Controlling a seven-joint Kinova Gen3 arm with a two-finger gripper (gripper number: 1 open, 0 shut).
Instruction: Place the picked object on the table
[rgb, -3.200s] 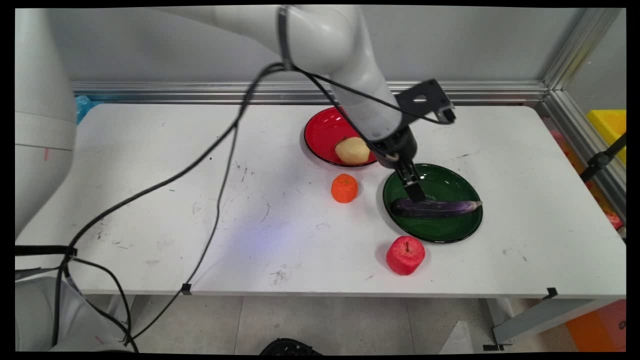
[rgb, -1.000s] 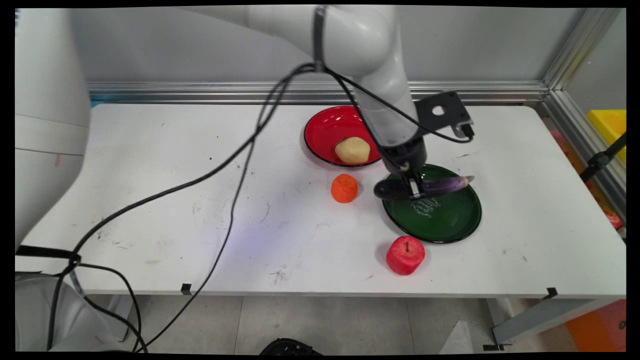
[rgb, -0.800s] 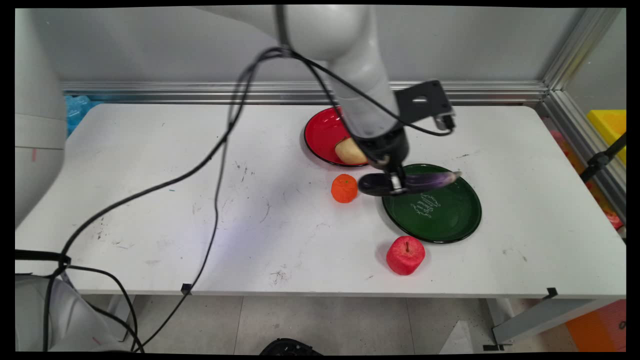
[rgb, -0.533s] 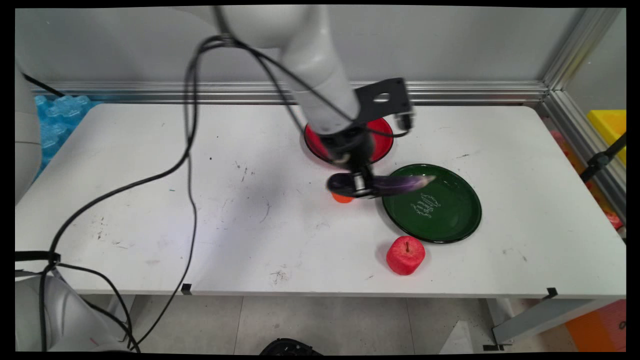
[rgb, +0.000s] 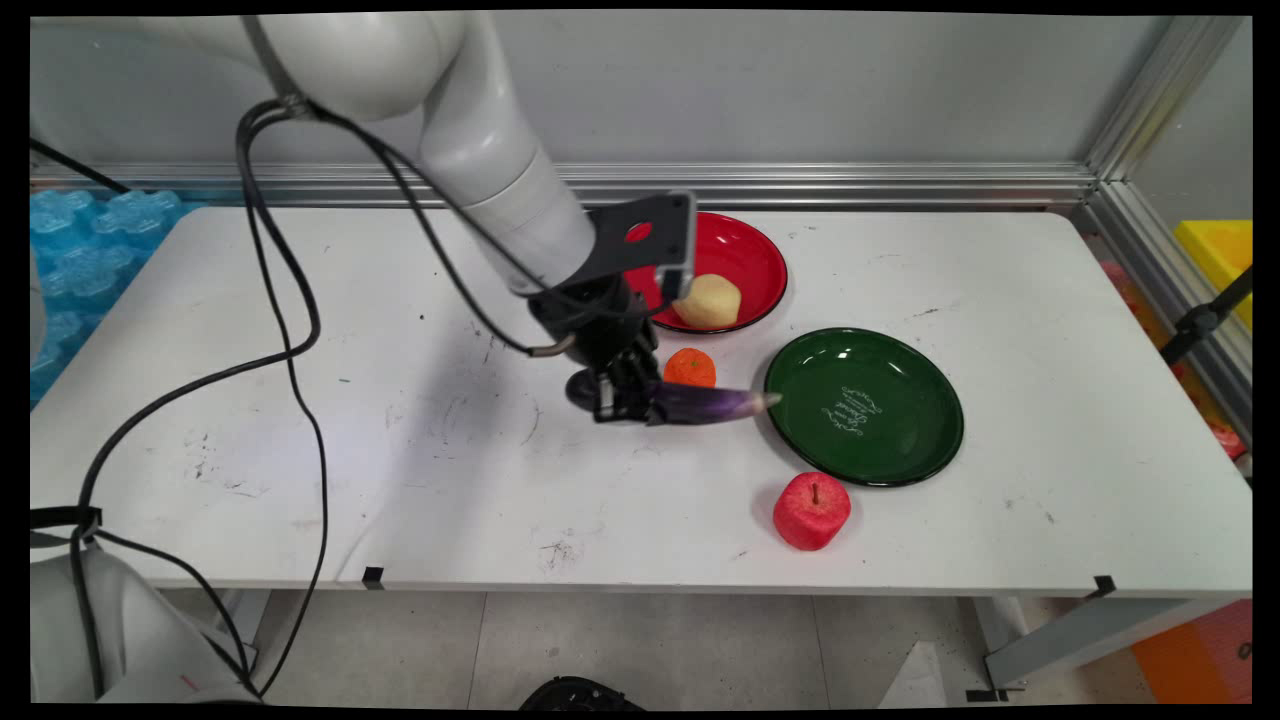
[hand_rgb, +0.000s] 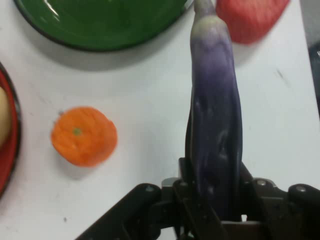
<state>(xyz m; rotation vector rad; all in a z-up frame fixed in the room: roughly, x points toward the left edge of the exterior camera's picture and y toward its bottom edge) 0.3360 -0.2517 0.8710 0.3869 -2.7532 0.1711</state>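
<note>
White table (rgb: 300, 300), end effector (rgb: 622, 398) gripping eggplant (rgb: 705, 403)

A white, scuffed table (rgb: 1000, 300) is seen from above. Towards its far side, a red plate (rgb: 752, 250) is set, and a pale yellow potato (rgb: 706, 300) is held in it. Just in front of that plate, a small orange (rgb: 690, 366) is placed on the bare tabletop. To its right, a green plate (rgb: 905, 445) with white lettering is laid. A red apple (rgb: 811, 510) is stood just beside the green plate's near rim. A yellow bin (rgb: 1215, 250) is glimpsed at far right.
</note>
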